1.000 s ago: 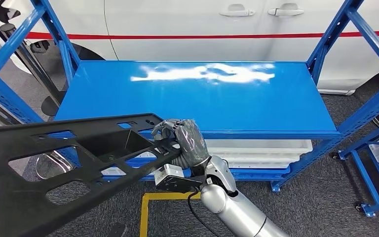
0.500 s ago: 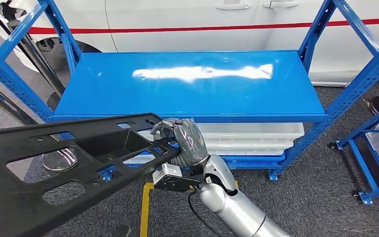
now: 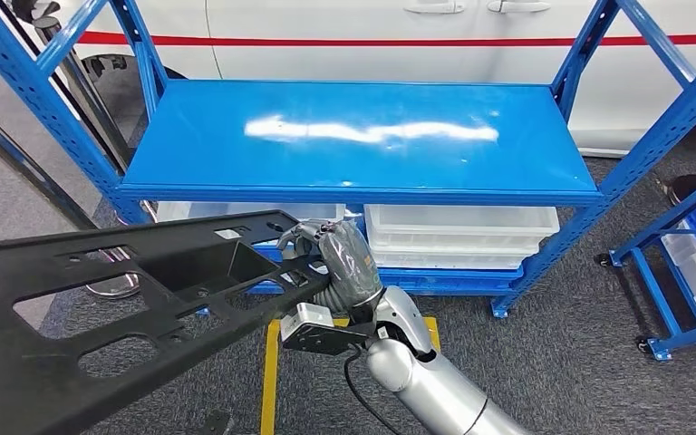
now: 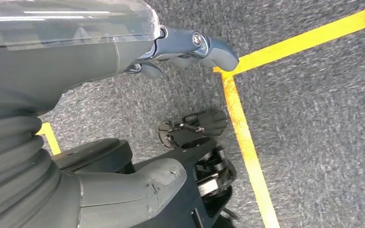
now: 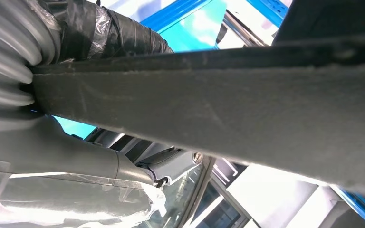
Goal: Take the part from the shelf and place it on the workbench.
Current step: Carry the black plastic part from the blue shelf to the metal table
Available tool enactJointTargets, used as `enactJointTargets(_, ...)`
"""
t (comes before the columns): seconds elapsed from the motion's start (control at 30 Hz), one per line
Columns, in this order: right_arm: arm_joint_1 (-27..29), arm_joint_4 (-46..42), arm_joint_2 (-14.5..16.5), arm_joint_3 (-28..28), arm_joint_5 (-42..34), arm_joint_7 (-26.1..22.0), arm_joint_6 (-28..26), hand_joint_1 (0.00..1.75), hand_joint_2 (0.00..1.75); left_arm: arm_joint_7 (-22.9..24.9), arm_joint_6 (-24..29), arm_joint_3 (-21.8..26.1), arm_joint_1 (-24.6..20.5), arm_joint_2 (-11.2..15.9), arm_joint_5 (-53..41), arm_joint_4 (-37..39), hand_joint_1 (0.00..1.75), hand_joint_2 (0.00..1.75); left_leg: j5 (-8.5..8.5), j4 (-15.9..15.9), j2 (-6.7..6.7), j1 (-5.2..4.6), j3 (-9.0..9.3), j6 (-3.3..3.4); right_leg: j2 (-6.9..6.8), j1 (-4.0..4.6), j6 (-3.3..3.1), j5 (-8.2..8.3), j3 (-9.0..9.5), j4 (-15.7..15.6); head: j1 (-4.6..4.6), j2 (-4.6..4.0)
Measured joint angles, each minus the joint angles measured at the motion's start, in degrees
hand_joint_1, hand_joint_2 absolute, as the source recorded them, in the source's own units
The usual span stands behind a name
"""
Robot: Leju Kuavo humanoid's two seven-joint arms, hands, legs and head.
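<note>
Gripping the part [image 3: 136,308] at its upper-right end, right hand [image 3: 340,263] has fingers clenched over the edge, presumably to carry it clear of the shelf [image 3: 362,136]. Part sits lower left of frame, in front of the shelf, off it. Long axis runs lower left to centre, held end highest. Left hand [image 4: 76,52]: fingers loosely curled, holding nothing.

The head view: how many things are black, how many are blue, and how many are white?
Black: 1, the big part held by the right hand.
Blue: 2, the shelf and a smaller blue rack at the right edge.
White: at least 4, three or more trays under the shelf and the car behind it.
Total: at least 7.
</note>
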Motion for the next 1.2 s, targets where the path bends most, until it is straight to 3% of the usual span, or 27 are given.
enactJointTargets(0.07,0.0,0.0,0.1,0.0,0.0,0.0,0.0,1.75,1.75,0.0,0.0,0.0,0.0,-0.1,0.0,0.0,0.0,1.75,0.66,0.1,-0.03,-0.09,-0.5,-0.56,0.06,0.34,-0.56,0.2,3.76,-6.0,-0.01,0.0)
enactJointTargets(0.17,0.0,0.0,0.1,0.1,0.1,0.0,0.0,1.75,1.75,0.0,-0.1,0.0,0.0,-0.1,0.0,0.0,0.0,1.75,1.68,-0.1,-0.07,-0.02,-0.85,-1.64,0.02,0.54,-1.29,0.76,3.82,-7.8,-0.01,0.0)
enactJointTargets(0.2,0.0,0.0,0.1,0.1,0.2,0.0,0.0,1.75,1.75,0.0,-0.1,0.0,0.1,-0.1,0.0,0.0,0.0,1.75,1.17,0.2,-0.13,0.03,-1.15,-1.96,-0.07,0.41,-1.66,1.25,3.56,-8.0,-0.02,0.0)
enactJointTargets(0.27,0.0,0.0,0.2,0.1,0.6,0.0,-0.1,1.75,1.75,0.0,-0.1,0.0,0.1,-0.1,-0.1,0.0,0.0,1.75,-2.58,3.9,-0.24,0.18,-2.52,-2.51,-0.29,0.12,-2.47,2.33,2.73,-8.3,-0.04,0.0)
enactJointTargets(0.33,0.0,0.0,0.2,0.1,0.9,0.0,-0.2,1.75,1.75,0.0,-0.1,0.0,0.2,-0.1,-0.2,0.0,0.0,1.75,-7.55,11.1,-0.24,0.29,-4.63,-3.03,-0.39,0.21,-2.88,3.22,1.44,-8.2,-0.05,0.0)
enactJointTargets(0.37,0.1,0.0,0.2,0.1,0.9,0.0,-0.2,1.75,1.75,0.0,-0.1,0.0,0.2,-0.1,-0.3,0.0,0.0,1.75,-8.78,14.2,-0.23,0.34,-5.19,-3.23,-0.43,0.25,-2.89,3.64,0.7,-8.0,-0.05,0.0)
enactJointTargets(0.4,0.1,0.0,0.2,0.2,1.0,0.0,-0.2,1.75,1.75,0.1,-0.1,0.0,0.2,-0.1,-0.3,0.0,0.0,1.75,-8.9,15.6,-0.22,0.37,-5.01,-3.37,-0.45,0.26,-2.86,4.02,-0.02,-7.8,-0.05,0.0)
enactJointTargets(0.43,0.1,0.0,0.2,0.3,1.0,0.0,-0.2,1.75,1.75,0.1,-0.1,0.0,0.2,-0.1,-0.3,0.0,0.0,1.75,-8.0,15.0,-0.22,0.4,-3.78,-3.41,-0.46,0.26,-2.78,4.36,-0.71,-7.6,-0.05,0.0)
enactJointTargets(0.5,0.2,0.0,0.2,0.3,1.0,0.0,-0.2,1.75,1.75,0.1,-0.1,0.0,0.1,-0.1,-0.3,0.0,0.0,1.75,-5.53,8.3,-0.23,0.41,1.19,-3.12,-0.43,0.25,-2.52,4.9,-1.74,-7.1,-0.06,0.0)
enactJointTargets(0.57,0.1,-0.1,0.2,0.4,1.0,0.0,-0.2,1.75,1.75,0.1,-0.1,0.0,0.0,-0.1,-0.3,0.0,0.0,1.75,-4.91,1.4,-0.33,0.18,5.62,-2.53,-0.43,0.36,-1.98,5.45,-2.43,-6.7,-0.05,0.0)
enactJointTargets(0.6,0.1,-0.1,0.2,0.4,1.1,0.0,-0.3,1.75,1.75,0.1,-0.1,0.0,-0.1,-0.1,-0.3,0.0,0.0,1.75,-5.12,-0.3,-0.37,0.02,6.5,-2.22,-0.45,0.38,-1.64,5.78,-2.64,-6.7,-0.04,0.0)
enactJointTargets(0.7,0.1,-0.1,0.2,0.5,1.1,0.0,-0.3,1.75,1.75,0.1,-0.1,0.0,-0.1,-0.1,-0.3,0.0,0.0,1.75,-4.23,-1.2,-0.27,0.0,6.21,-1.11,-0.38,0.37,-0.6,6.29,-3.07,-6.7,-0.03,0.0)
enactJointTargets(0.73,0.1,-0.1,0.2,0.5,1.1,0.0,-0.4,1.75,1.75,0.1,-0.1,0.0,-0.1,-0.2,-0.3,0.0,0.0,1.75,-3.7,-1.4,-0.14,0.13,5.89,-0.59,-0.27,0.34,-0.33,5.19,-3.51,-5.8,-0.02,0.0)
enactJointTargets(0.8,0.1,-0.1,0.1,0.5,1.1,0.0,-0.4,1.75,1.75,0.1,-0.1,-0.1,-0.2,-0.2,-0.3,0.0,0.0,1.75,-2.71,-1.6,0.11,0.24,4.95,0.21,-0.06,0.2,0.11,0.66,-5.38,-0.7,-0.02,0.0)
enactJointTargets(0.87,0.3,-0.1,0.0,0.6,1.1,0.0,-0.4,1.75,1.75,0.1,-0.1,-0.1,-0.2,-0.2,-0.3,0.0,0.0,1.75,-1.96,-1.5,0.19,0.14,3.76,0.45,-0.01,0.07,0.46,-3.34,-7.45,6.3,-0.02,0.0)
enactJointTargets(0.9,0.3,-0.1,0.0,0.6,1.2,0.0,-0.4,1.75,1.75,0.1,-0.1,-0.1,-0.2,-0.2,-0.3,0.0,0.0,1.75,-1.62,-1.3,0.21,0.12,3.16,0.4,-0.01,-0.02,0.59,-3.79,-7.66,8.2,-0.02,0.0)
enactJointTargets(0.93,0.3,-0.1,0.0,0.6,1.2,0.0,-0.4,1.75,1.75,0.1,-0.1,-0.1,-0.2,-0.2,-0.2,0.0,0.0,1.75,-1.34,-1.1,0.23,0.12,2.57,0.3,-0.02,-0.12,0.67,-3.11,-6.86,8.1,-0.02,0.0)
enactJointTargets(0.97,0.4,-0.1,-0.1,0.6,1.4,0.0,-0.5,1.75,1.75,0.1,-0.1,-0.1,-0.2,-0.2,-0.2,0.0,0.0,1.75,-1.12,-0.9,0.22,0.13,2.04,0.17,-0.02,-0.21,0.67,-1.69,-5.0,6.0,-0.02,0.0)
enactJointTargets(1.0,0.3,-0.2,-0.1,0.6,1.5,0.0,-0.5,1.75,1.75,0.1,-0.1,-0.1,-0.2,-0.2,-0.3,0.0,0.0,1.75,-0.97,-0.6,0.22,0.16,1.59,0.03,-0.02,-0.27,0.58,-0.3,-2.43,2.3,-0.02,0.0)
enactJointTargets(1.07,0.3,-0.3,0.0,0.7,1.7,0.0,-0.5,1.75,1.75,0.1,-0.1,-0.1,-0.2,-0.3,-0.3,0.0,0.0,1.75,-0.64,-0.1,0.21,0.06,0.83,-0.45,0.05,-0.09,0.24,0.85,1.87,-4.5,-0.02,0.0)
enactJointTargets(1.1,0.3,-0.4,0.0,0.7,1.7,0.0,-0.6,1.75,1.75,0.1,-0.1,-0.1,-0.3,-0.3,-0.3,0.0,0.0,1.75,-0.38,0.0,0.22,0.01,0.6,-0.79,0.1,0.07,0.01,0.82,2.76,-6.3,-0.02,0.0)
enactJointTargets(1.2,0.2,-0.5,0.0,0.7,1.7,0.0,-0.7,1.75,1.75,0.2,-0.2,-0.2,-0.4,-0.3,-0.3,0.0,0.0,1.75,0.22,-0.1,0.17,0.05,0.24,-1.9,0.04,0.19,-0.93,1.43,2.48,-7.3,-0.02,0.0)
